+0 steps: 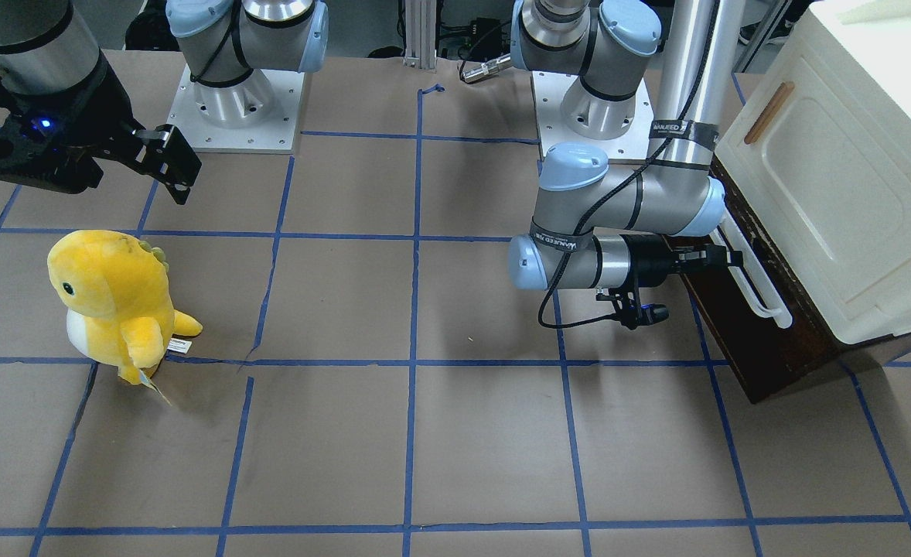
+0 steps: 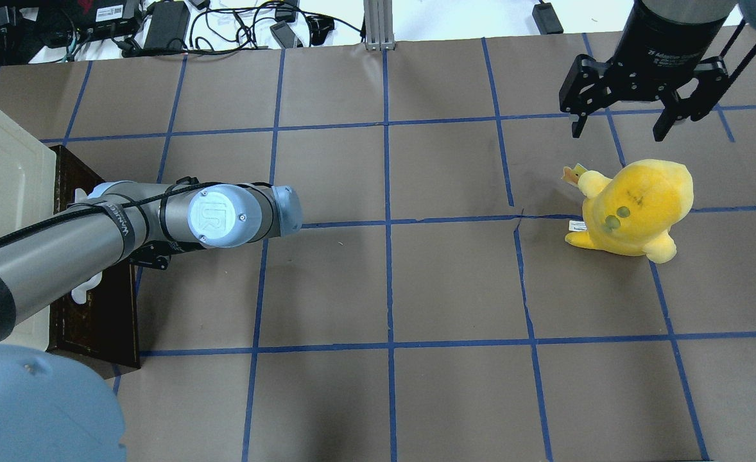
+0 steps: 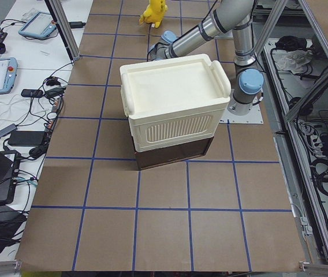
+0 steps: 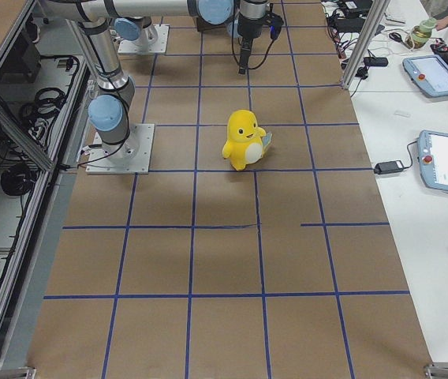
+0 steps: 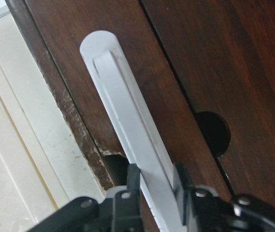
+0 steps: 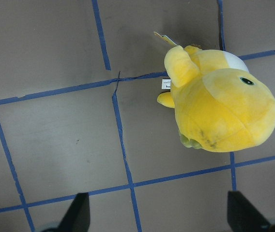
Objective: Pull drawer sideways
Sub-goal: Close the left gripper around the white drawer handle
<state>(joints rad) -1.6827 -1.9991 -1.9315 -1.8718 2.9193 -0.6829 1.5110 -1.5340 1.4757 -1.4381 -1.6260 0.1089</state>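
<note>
The left gripper [image 5: 156,178] pinches the white bar handle [image 5: 123,111] between its fingers [image 5: 132,180], evidently so that a sideways pull carries the drawer [image 5: 215,63], whose dark front lies just behind the fingertips; the right gripper [image 2: 618,131], marked "Adaptive", hangs with fingers spread, the plush toy [image 2: 638,205] below and beside them, and a joint cap [image 2: 214,216] reads "UR".

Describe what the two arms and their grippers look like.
Both the left arm and right arm are silver-grey tubes with pale blue joint caps. A black cable runs along the left arm under black bands lettered in white. The left gripper and right gripper are black, two-fingered; the right one bears white print and a blue light.
</note>
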